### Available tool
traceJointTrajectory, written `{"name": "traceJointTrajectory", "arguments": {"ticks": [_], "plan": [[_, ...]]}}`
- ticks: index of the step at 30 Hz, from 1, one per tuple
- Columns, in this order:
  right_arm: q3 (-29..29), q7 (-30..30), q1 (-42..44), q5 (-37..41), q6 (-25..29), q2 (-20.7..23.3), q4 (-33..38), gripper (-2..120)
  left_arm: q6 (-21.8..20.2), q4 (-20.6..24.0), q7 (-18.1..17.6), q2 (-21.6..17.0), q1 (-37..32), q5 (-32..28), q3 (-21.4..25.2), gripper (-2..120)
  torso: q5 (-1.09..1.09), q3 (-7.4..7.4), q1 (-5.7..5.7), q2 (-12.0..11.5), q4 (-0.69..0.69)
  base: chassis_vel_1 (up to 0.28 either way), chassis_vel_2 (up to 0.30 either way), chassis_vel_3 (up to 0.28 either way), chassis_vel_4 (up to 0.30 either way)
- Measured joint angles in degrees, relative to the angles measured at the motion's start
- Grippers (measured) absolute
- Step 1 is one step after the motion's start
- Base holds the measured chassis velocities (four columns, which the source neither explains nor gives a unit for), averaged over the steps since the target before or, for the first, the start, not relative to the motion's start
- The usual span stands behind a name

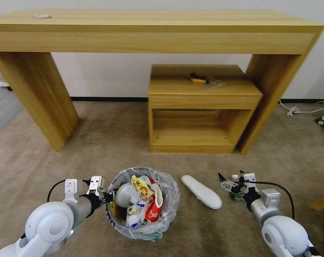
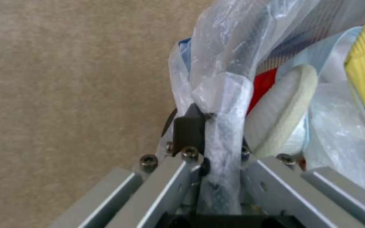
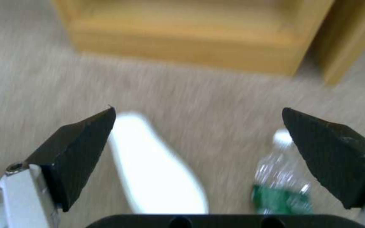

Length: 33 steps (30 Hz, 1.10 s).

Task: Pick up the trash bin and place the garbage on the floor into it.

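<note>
The job looks well along but not finished: the trash bin [image 1: 143,203] is already heaped with garbage, including a red paper cup [image 1: 154,210], a yellow wrapper [image 1: 141,187] and a white slipper [image 2: 282,110], yet two pieces are left on the floor [image 1: 108,142]. The left claw [image 1: 110,197] is clamped shut on the bin's left rim, pinching the crinkled clear plastic liner [image 2: 225,95] along with the wall; the bin sits directly ahead of its fingertips, with bare carpet on the outer side. The right claw [image 3: 199,152] is spread wide and holds nothing, hovering low over the carpet. A second white slipper [image 3: 157,171] lies on the floor just under and inside its one finger, on the bin side, and a clear bottle [image 3: 282,177] with a green label lies close by the other finger. Neither item seems touched by that claw, so both remain to be collected.
</note>
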<state>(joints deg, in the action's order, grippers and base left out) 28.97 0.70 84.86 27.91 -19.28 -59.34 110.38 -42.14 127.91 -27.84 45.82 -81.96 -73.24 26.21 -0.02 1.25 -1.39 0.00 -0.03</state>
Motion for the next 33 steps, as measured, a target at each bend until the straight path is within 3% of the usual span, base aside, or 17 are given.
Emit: {"name": "traceJointTrajectory", "arguments": {"ticks": [9,18,30,33], "plan": [[-8.94,12.29,-6.93,-6.86,-0.67,2.03,-12.62,100,0.00,0.58,-0.72,-0.01,-1.03,0.20,0.31,0,-0.05,0.00,0.00,0.00,0.05,0.033,0.017,-0.017,-0.017],[-16.15,13.15,-19.09,-15.53,0.41,-2.82,-28.63,100,0.00,0.52,-0.52,0.69,-1.76,1.03,0.52,0,-0.01,0.00,0.00,0.00,0.03,0.000,0.000,0.000,0.000],[-18.94,16.22,-23.53,-18.47,0.12,-4.71,-34.10,100,0.00,-1.36,0.04,1.34,-0.36,1.23,-0.68,0,-0.03,0.00,0.00,0.00,0.00,0.000,0.000,0.000,0.000],[-19.43,16.36,-25.42,-20.43,1.21,-7.09,-37.61,100,0.00,-1.71,0.10,1.29,0.23,1.13,-0.95,0,0.01,0.00,0.00,0.00,0.03,0.000,0.000,0.000,0.000]]}}
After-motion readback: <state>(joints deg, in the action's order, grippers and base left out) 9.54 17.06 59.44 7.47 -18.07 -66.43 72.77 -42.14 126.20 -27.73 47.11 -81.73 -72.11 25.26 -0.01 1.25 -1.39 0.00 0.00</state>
